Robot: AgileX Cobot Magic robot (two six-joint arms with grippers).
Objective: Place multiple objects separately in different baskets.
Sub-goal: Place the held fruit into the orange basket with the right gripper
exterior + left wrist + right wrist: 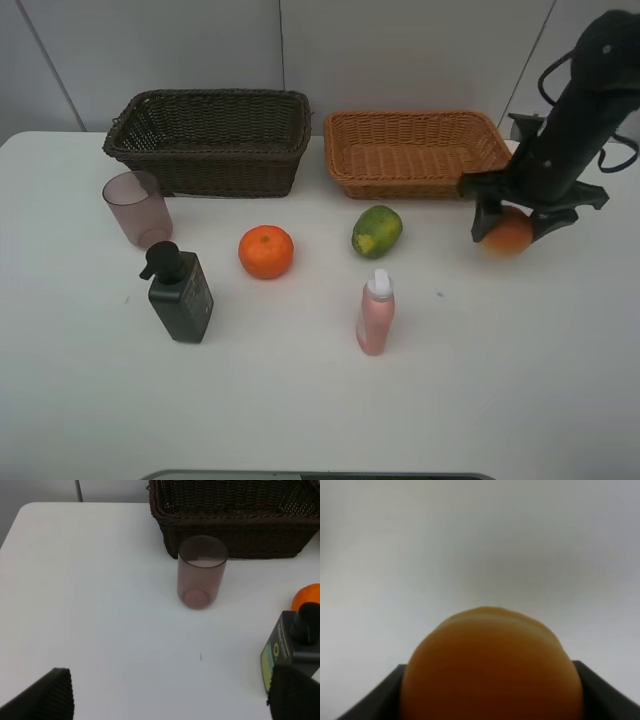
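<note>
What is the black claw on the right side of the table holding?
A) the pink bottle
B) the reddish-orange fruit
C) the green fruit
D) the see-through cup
B: the right gripper is clamped around the reddish-orange fruit beside the tan basket, and the right wrist view shows that fruit sitting between its jaws.

Print on black pump bottle (pixel 289 652) blurred, unreadable. No other text.

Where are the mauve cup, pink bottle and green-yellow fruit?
mauve cup (pixel 201 575): left wrist view, on its side wall.
pink bottle (pixel 375 320): exterior high view, on its body.
green-yellow fruit (pixel 377 231): exterior high view, on its middle.
</note>
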